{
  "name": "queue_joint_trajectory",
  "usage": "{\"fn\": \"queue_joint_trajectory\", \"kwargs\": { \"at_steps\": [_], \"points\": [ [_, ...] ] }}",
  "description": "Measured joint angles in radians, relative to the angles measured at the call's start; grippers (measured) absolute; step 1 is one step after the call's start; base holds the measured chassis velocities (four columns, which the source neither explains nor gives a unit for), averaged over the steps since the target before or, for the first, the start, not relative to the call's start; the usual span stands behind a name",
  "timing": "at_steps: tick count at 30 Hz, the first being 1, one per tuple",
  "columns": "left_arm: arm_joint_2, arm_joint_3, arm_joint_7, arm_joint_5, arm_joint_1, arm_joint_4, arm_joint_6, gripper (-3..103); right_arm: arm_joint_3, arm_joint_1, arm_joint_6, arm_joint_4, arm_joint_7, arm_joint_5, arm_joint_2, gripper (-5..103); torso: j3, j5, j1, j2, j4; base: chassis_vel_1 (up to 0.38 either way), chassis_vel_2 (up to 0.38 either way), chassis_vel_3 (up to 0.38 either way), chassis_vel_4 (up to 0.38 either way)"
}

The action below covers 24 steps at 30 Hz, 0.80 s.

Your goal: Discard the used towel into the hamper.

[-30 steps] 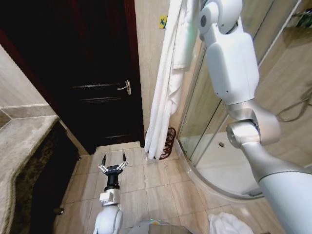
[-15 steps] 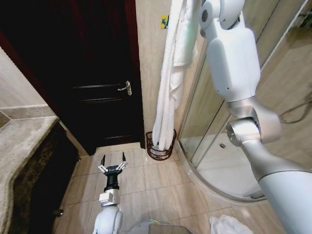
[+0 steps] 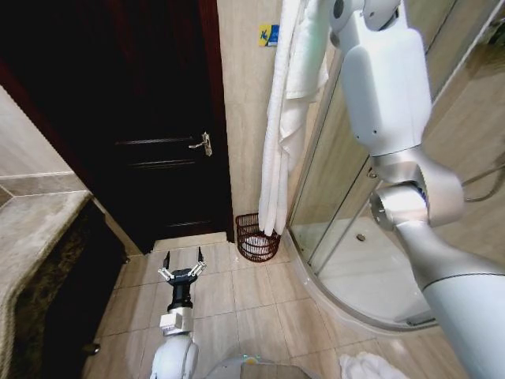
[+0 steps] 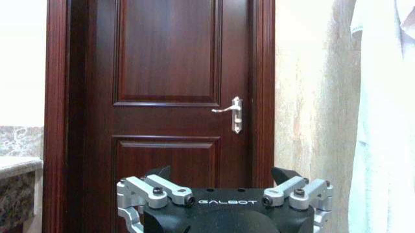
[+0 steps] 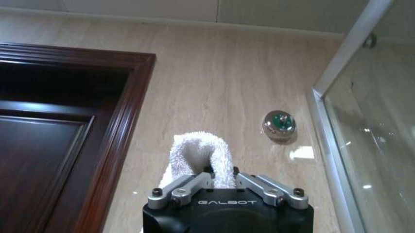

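The used towel [image 3: 286,118], long and white, hangs straight down along the beige wall from my raised right arm. In the right wrist view my right gripper [image 5: 219,171] is shut on the towel's folded top [image 5: 198,150]. The towel's lower end dangles just over the far rim of the hamper [image 3: 254,241], a small dark red-brown wire basket on the floor between the door and the shower. My left gripper [image 3: 183,264] is open and holds nothing. It hovers high over the floor tiles, left of the hamper, and in the left wrist view my left gripper [image 4: 220,172] faces the door.
A dark wooden door [image 3: 158,142] with a metal handle [image 3: 203,143] stands left of the hamper. A curved glass shower enclosure [image 3: 339,197] is on the right, a marble counter [image 3: 31,229] on the left. Another white cloth [image 3: 371,367] lies on the floor near my base.
My right arm has risen, lifting the towel. Its lower end, which covered the hamper and then hung inside it, now hangs at the rim. The left arm has stayed still.
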Motion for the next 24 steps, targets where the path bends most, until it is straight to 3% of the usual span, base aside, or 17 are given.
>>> {"fn": "queue_joint_trajectory", "kwargs": {
  "at_steps": [24],
  "points": [
    [-0.001,0.003,-0.005,0.006,0.017,-0.003,-0.025,100,0.003,0.045,0.013,-0.072,-0.008,-0.008,0.028,4,0.000,-0.0001,0.000,0.000,0.0001,-0.006,0.002,0.005,-0.004]
  ]
}}
